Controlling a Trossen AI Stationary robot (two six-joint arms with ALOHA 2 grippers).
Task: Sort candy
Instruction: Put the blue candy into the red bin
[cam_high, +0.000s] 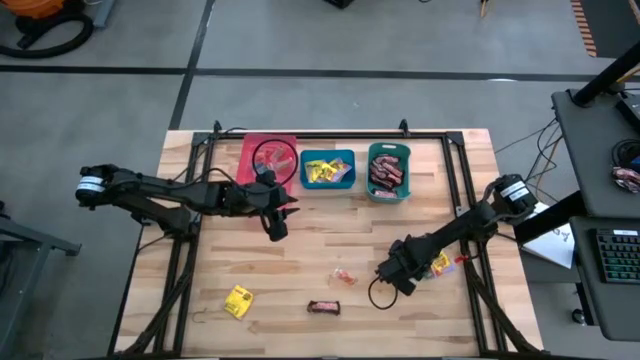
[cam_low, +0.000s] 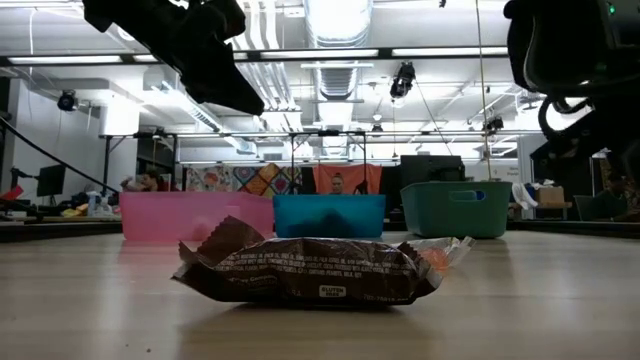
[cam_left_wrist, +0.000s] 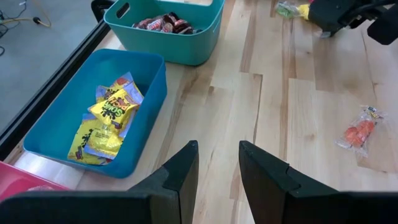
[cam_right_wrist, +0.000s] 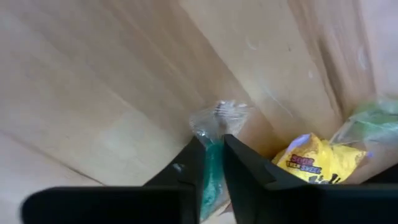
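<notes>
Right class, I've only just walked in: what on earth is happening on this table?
A two-armed robot is sorting candy into three bins. The right claw is down on the table, closed on a clear-wrapped piece beside a yellow packet. The left claw hovers open near the blue bin. A brown bar, another yellow packet and an orange sweet lie unsorted.

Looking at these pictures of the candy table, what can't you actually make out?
- Pink bin contents: in the high view the left arm and a cable loop cover much of it; the low view shows only its wall.
- Piece pinched in the right tool: its fingers hide most of a clear, teal-tinted wrapper.
- Yellow packet: its lettering is partly hidden by the tool in the right wrist view.
</notes>
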